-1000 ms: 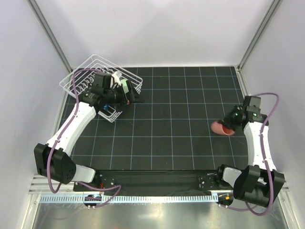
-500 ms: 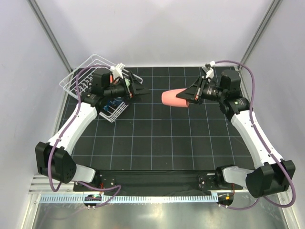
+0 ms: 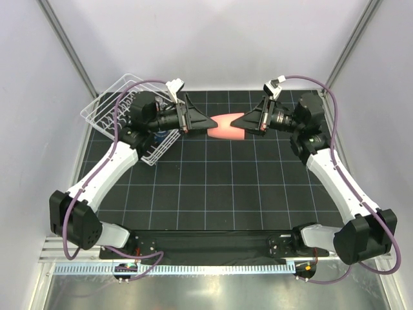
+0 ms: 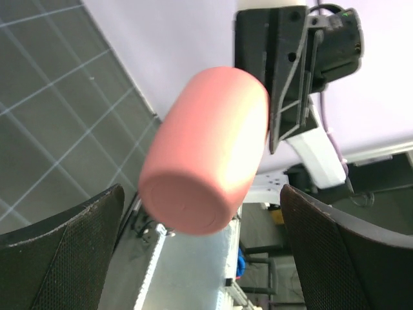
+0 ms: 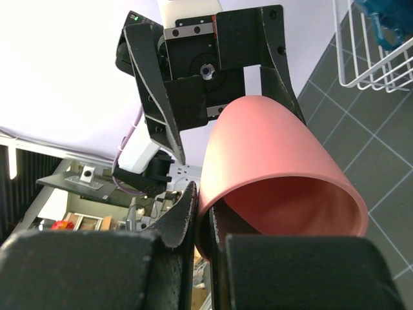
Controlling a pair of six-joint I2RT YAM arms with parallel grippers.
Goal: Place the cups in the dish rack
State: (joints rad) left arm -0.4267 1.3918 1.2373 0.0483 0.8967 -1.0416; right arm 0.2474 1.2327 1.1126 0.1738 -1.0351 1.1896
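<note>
My right gripper (image 3: 249,123) is shut on the rim of the pink cup (image 3: 226,126) and holds it level in the air over the back middle of the mat, base pointing left. In the right wrist view the fingers (image 5: 187,213) pinch the wall of the pink cup (image 5: 284,161). My left gripper (image 3: 201,121) is open and faces it. In the left wrist view the pink cup (image 4: 206,152) has its base between the spread fingers (image 4: 64,252), touching neither. The white dish rack (image 3: 110,106) stands at the back left with the dark blue mug (image 3: 166,136) in it.
The rack's corner (image 5: 368,61) with the blue mug (image 5: 387,19) shows at the top right of the right wrist view. The black gridded mat (image 3: 232,187) covers the table. Grey walls stand close on both sides and behind.
My right gripper lifted the pink cup from the right of the mat and carried it to the back middle. My left gripper left the rack and swung right toward the cup's base.
</note>
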